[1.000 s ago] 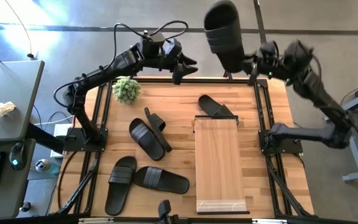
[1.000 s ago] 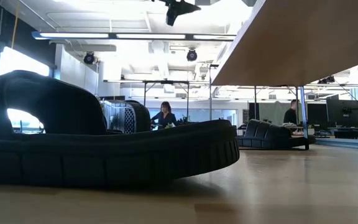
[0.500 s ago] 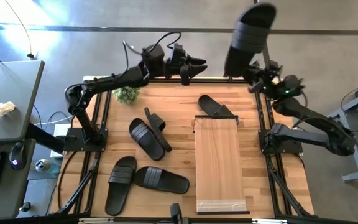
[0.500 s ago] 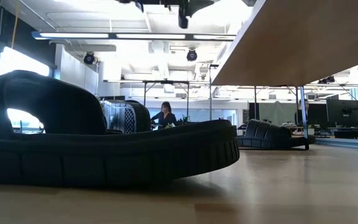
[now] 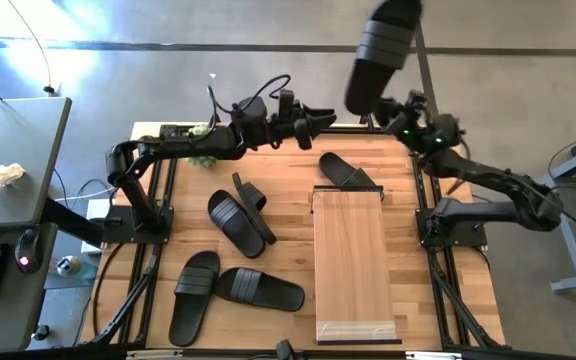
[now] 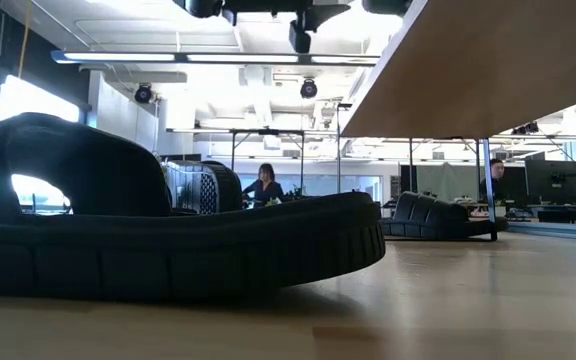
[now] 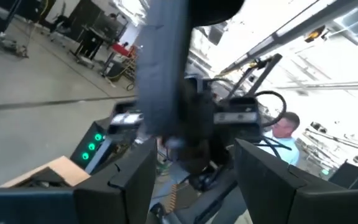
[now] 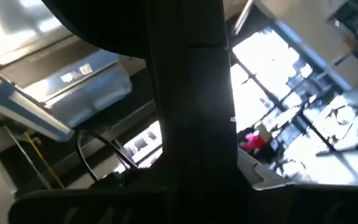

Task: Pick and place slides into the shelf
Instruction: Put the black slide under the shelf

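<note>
My right gripper (image 5: pixel 386 108) is shut on a black slide (image 5: pixel 381 48), held high over the table's far edge. The left wrist view shows that slide (image 7: pixel 160 62) edge-on. My left gripper (image 5: pixel 320 121) hangs open over the far edge, pointing at the right gripper, with nothing between its fingers (image 7: pixel 132 180). One slide (image 5: pixel 348 171) lies on its sole by the far end of the shelf (image 5: pixel 353 262). Several more slides (image 5: pixel 236 222) lie on the table left of the shelf. My right gripper pinches the slide at its lower end (image 5: pixel 363 98) between its two fingers. The fingers slant upward, and the slide stands up and away from them, lengthwise along them. It is lifted clear of the table. The slide (image 8: pixel 191 93) itself hides the exact place of contact.
A small green plant (image 5: pixel 204 158) stands at the far left of the table, partly under my left arm. Two slides (image 5: pixel 196 295) lie near the front left. In the low view a slide (image 6: pixel 168 230) fills the foreground. People show in the room beyond (image 6: pixel 266 185).
My right gripper has come down and tipped upward while rolling; the held slide has swung above it and stays clear of the table. My left gripper has moved toward the table's right edge, rolling as it went, and stays open.
</note>
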Tool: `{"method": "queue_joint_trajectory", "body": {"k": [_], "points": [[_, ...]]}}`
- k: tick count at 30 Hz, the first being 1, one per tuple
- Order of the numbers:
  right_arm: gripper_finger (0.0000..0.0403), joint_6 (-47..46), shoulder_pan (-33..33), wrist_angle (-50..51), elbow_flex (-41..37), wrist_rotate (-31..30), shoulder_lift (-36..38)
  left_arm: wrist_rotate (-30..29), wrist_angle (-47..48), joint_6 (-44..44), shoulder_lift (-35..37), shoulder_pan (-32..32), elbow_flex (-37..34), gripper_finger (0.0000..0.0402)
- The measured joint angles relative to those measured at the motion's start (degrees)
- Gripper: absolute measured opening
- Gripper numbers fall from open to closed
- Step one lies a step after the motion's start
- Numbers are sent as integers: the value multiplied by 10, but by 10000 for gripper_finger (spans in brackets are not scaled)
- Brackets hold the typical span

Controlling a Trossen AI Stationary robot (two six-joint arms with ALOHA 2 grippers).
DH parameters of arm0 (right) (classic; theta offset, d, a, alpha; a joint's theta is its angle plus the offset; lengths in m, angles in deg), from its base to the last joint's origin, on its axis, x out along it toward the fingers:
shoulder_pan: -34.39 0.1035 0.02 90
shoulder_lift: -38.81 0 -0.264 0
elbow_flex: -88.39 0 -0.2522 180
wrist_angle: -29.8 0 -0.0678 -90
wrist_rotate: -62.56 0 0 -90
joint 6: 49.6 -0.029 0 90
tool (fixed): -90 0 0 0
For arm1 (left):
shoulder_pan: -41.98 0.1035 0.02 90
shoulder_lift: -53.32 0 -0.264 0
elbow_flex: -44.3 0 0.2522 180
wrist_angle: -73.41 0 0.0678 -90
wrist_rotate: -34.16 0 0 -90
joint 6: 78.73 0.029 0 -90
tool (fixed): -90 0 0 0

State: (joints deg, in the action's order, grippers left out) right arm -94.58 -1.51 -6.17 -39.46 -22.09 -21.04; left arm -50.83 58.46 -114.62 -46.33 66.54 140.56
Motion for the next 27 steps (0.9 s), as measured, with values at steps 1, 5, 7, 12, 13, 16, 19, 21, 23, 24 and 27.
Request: {"method": "queue_joint_trajectory", "body": {"k": [1, 5, 7, 12, 13, 16, 19, 21, 23, 24, 27], "points": [[43, -5, 1, -7, 3, 5, -10, -7, -1, 4, 0, -3, 0, 198], [43, -15, 5, -26, 19, 28, -36, -33, 7, 4, 0, -4, 0, 198], [43, -14, 11, -20, 25, 28, -45, -47, 24, 2, 0, -2, 0, 198], [42, -13, 24, -23, 40, 33, -54, -61, 43, 1, 0, -2, -1, 198], [42, -14, 26, -23, 40, 33, -57, -62, 43, 1, 0, -2, -1, 198], [42, -15, 35, -22, 40, 24, -61, -68, 44, 6, 0, -2, -1, 198], [42, -13, 36, -23, 40, 23, -63, -50, 42, 9, 0, -2, -1, 198], [42, -13, 36, -24, 40, 25, -63, -27, 35, 9, 0, -1, -1, 198], [42, -15, 31, -27, 41, 34, -63, -17, 27, 8, 0, -1, -1, 198], [42, -15, 29, -27, 41, 37, -62, -15, 26, 8, 0, -1, -1, 198], [42, -15, 28, -14, 40, 40, -65, -3, 15, 6, 0, -2, -1, 198]]}}
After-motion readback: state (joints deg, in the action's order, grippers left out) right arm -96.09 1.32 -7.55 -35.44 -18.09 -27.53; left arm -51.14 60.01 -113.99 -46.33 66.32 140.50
